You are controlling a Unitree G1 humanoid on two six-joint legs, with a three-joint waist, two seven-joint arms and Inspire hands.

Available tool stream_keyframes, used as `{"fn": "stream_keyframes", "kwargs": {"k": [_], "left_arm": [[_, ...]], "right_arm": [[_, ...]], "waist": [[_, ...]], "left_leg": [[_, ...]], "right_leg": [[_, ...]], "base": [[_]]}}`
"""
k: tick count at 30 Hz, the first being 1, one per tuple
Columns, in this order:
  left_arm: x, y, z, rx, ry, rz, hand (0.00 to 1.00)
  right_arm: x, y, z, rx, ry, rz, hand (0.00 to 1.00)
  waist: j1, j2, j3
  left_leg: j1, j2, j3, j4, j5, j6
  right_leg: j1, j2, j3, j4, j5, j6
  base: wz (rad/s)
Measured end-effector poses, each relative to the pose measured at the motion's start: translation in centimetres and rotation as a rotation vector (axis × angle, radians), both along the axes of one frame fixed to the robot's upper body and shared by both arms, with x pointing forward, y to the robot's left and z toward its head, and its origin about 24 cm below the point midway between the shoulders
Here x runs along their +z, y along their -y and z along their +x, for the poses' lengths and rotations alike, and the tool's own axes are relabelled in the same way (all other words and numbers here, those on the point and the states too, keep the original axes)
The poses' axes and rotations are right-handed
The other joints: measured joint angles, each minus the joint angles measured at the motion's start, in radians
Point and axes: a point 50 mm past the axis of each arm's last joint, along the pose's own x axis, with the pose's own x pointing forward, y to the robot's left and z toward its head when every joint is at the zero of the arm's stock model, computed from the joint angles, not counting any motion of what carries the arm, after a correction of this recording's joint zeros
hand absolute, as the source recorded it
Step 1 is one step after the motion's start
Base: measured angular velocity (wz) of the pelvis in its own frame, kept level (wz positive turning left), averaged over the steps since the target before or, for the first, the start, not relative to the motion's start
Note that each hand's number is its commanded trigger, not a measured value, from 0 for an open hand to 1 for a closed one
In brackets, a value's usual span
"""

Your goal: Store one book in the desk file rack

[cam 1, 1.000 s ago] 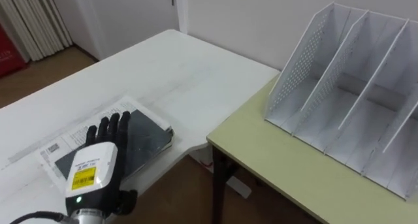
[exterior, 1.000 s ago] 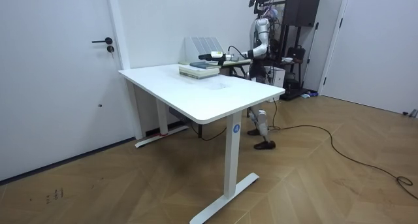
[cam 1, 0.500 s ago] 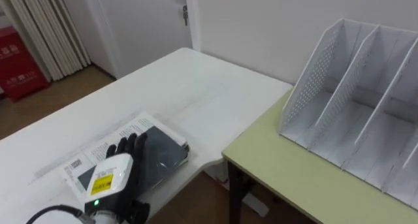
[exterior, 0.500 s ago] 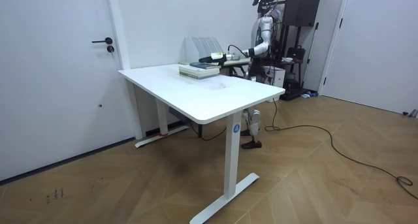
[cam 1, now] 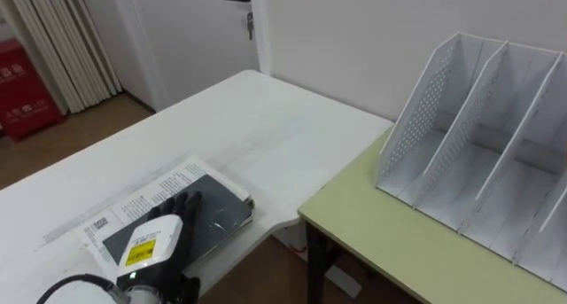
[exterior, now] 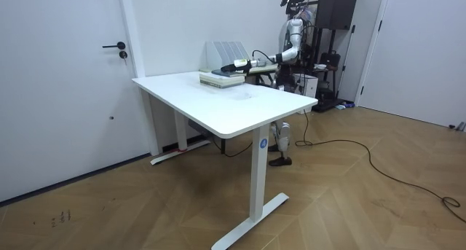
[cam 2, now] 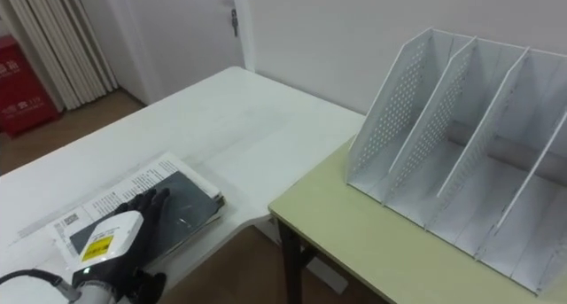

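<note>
One book under my left hand, fingers flat on cover, uncurled; long axis slants near-left to far-right; file rack far right.

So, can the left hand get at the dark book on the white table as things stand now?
Probably yes: the left hand rests flat on top of the dark book, and nothing on the white table blocks it.

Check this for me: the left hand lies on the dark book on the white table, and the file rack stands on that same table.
Not quite: the file rack stands on the green-topped desk beside the white table, as the left eye view shows. The left hand does lie on the dark book.
</note>
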Motion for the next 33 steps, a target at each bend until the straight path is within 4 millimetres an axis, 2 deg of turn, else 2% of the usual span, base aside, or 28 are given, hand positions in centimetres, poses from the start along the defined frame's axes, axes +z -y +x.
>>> {"fn": "stream_keyframes", "kwargs": {"k": [1, 2, 4, 5, 8, 13, 23, 33], "left_arm": [[0.0, 0.0, 0.0, 0.000, -0.001, -0.001, 0.22], [0.0, 0.0, 0.0, 0.000, -0.002, -0.001, 0.51], [-0.1, 0.0, 0.0, 0.001, -0.006, 0.000, 0.69], [-0.1, 0.0, -0.1, 0.001, -0.008, 0.000, 1.00], [-0.3, -0.1, -0.1, 0.007, -0.005, 0.004, 1.00], [0.7, -1.0, 0.7, 0.044, 0.060, 0.034, 1.00], [1.0, -0.6, 0.9, 0.046, 0.102, 0.042, 1.00], [2.4, -0.6, 1.3, 0.063, 0.164, 0.023, 1.00]], "right_arm": [[0.0, 0.0, 0.0, 0.001, 0.001, 0.000, 0.00], [0.0, 0.0, 0.1, 0.001, 0.003, 0.000, 0.00], [0.0, 0.0, 0.1, 0.001, 0.002, 0.000, 0.00], [0.0, 0.0, 0.0, 0.000, 0.001, 0.000, 0.00], [0.0, 0.0, -0.1, -0.001, -0.003, -0.001, 0.00], [0.0, 0.0, -0.2, -0.003, -0.010, -0.003, 0.00], [0.0, 0.1, -0.2, -0.007, -0.020, -0.009, 0.00], [0.1, 0.0, 0.6, -0.006, 0.016, -0.003, 0.00]], "waist": [[0.000, 0.000, 0.0000], [0.000, 0.000, 0.0001], [0.000, 0.000, 0.0001], [0.000, 0.000, 0.0002], [-0.001, 0.000, 0.0003], [-0.006, 0.000, 0.0003], [-0.003, -0.001, 0.0002], [-0.004, -0.002, -0.0002]], "left_leg": [[0.000, 0.000, 0.000, 0.000, 0.000, 0.000], [0.000, 0.000, 0.000, 0.000, 0.000, -0.001], [0.000, 0.001, 0.000, 0.000, -0.001, -0.001], [0.000, 0.001, 0.000, 0.000, -0.001, -0.001], [0.000, 0.001, 0.000, 0.001, -0.001, -0.001], [0.002, 0.001, 0.001, 0.000, -0.002, -0.002], [0.015, 0.001, 0.001, -0.003, -0.004, -0.003], [0.014, 0.001, 0.004, -0.004, -0.012, -0.002]], "right_leg": [[0.000, 0.000, -0.001, 0.000, 0.000, 0.000], [0.000, 0.000, -0.002, 0.000, -0.001, 0.000], [0.000, 0.000, -0.003, 0.000, -0.001, -0.001], [0.000, 0.000, -0.003, 0.001, -0.001, -0.001], [0.000, 0.000, -0.003, 0.001, -0.001, -0.001], [0.000, 0.000, -0.003, 0.001, -0.001, -0.001], [0.012, 0.001, -0.002, 0.001, -0.005, -0.002], [0.010, 0.002, 0.005, 0.000, -0.007, -0.001]], "base": [[0.00], [0.00], [0.00], [0.00], [0.00], [0.00], [0.00], [-0.02]]}}
